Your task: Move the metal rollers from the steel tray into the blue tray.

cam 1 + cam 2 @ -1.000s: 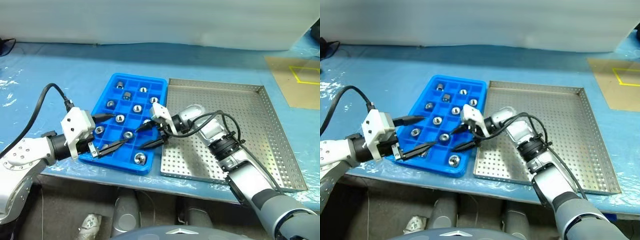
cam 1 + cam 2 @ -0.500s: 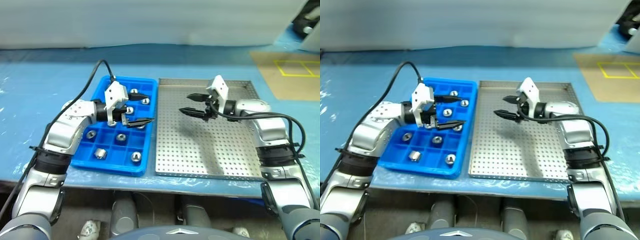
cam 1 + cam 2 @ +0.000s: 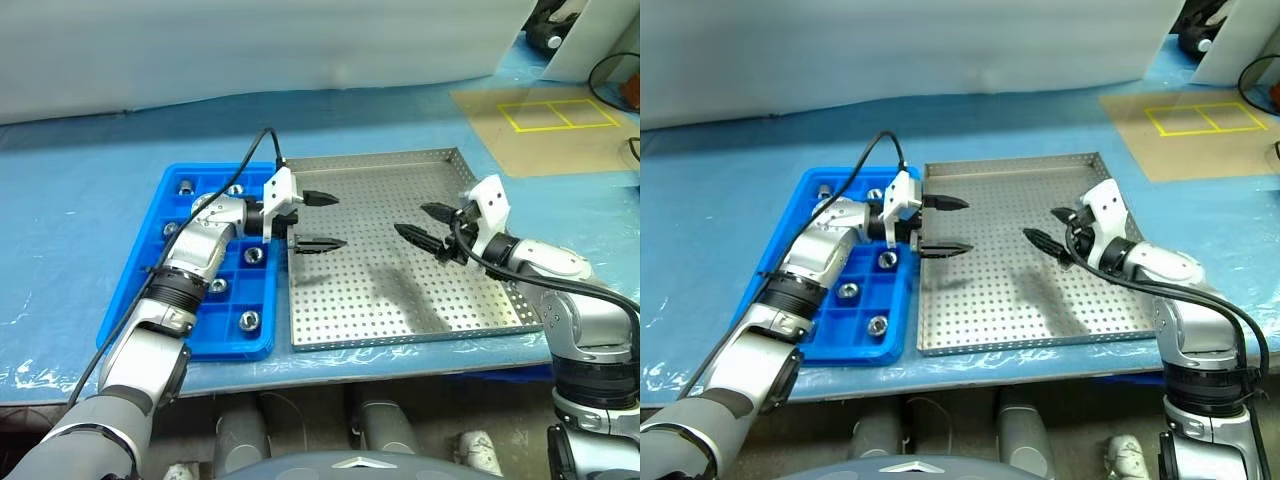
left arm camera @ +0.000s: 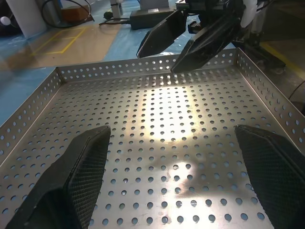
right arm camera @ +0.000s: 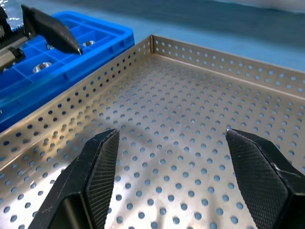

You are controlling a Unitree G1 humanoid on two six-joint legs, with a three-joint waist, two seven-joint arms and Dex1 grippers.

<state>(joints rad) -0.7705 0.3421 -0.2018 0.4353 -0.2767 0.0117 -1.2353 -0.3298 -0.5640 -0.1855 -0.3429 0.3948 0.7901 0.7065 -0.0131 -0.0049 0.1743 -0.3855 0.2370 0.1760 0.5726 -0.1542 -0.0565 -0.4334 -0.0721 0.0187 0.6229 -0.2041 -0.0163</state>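
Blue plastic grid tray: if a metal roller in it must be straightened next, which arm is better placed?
Probably left: the left pincer hangs beside the blue plastic grid tray; the right pincer is farther, over the perforated steel tray.

My work surface is a table covered in blue plastic sheeting, wrinkled and shiny at 9 o'clock. At 1 o'clock a tan cardboard sheet lies on it, marked with a yellow taped rectangle split in two. A pale grey wall runs along 12 o'clock, and a black cable curls at the 2 o'clock edge.
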